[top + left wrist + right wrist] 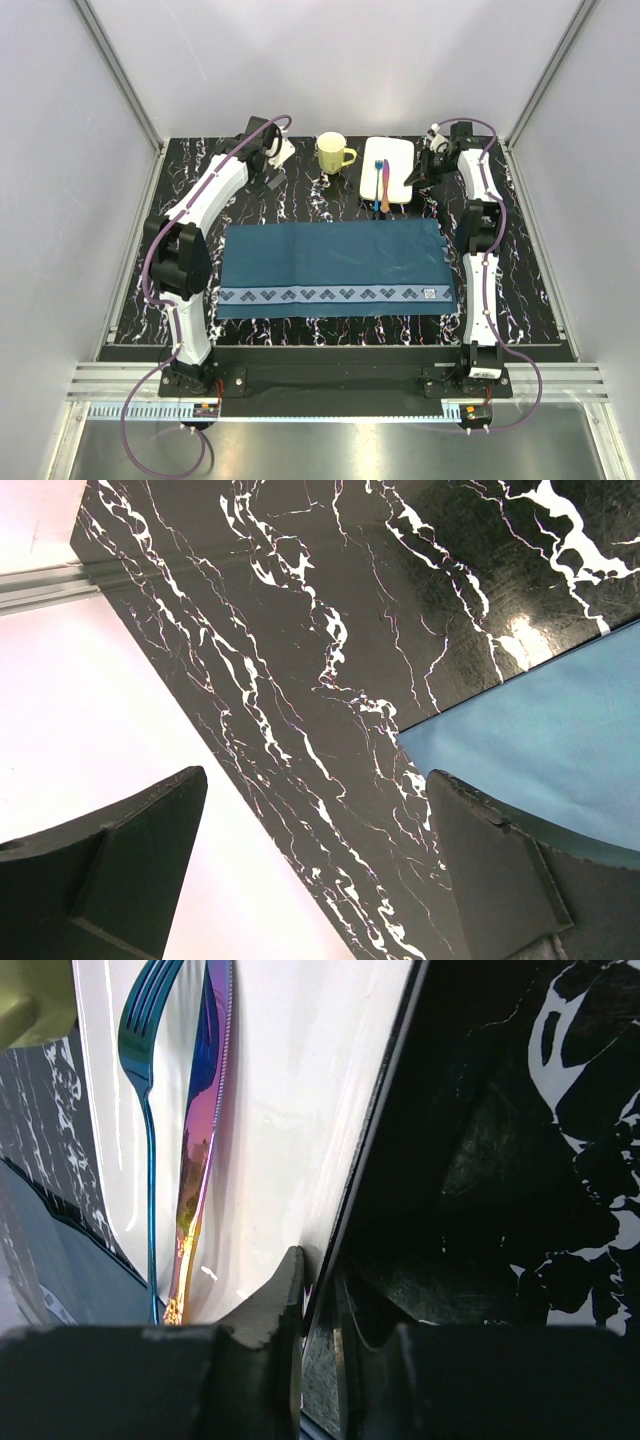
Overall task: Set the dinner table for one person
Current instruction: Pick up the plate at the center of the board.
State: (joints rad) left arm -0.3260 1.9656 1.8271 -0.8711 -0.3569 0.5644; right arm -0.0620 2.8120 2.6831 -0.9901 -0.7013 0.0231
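Right wrist view: right gripper [318,1278] stands narrow about the right rim of the white plate [300,1080], one finger on its top face, the other under the edge. This reads as a pinch, though a shallow one. Fork [148,1110] and knife [200,1140] lie loose on the plate. Plate sits a little right of centre on the dinner table [520,290], just beyond the blue placemat [330,265]. Judgement: lift little, keep the plate level, move it slowly toward the near mat — otherwise the cutlery may slide off. Left gripper [315,810] spread wide over bare far-left tabletop.
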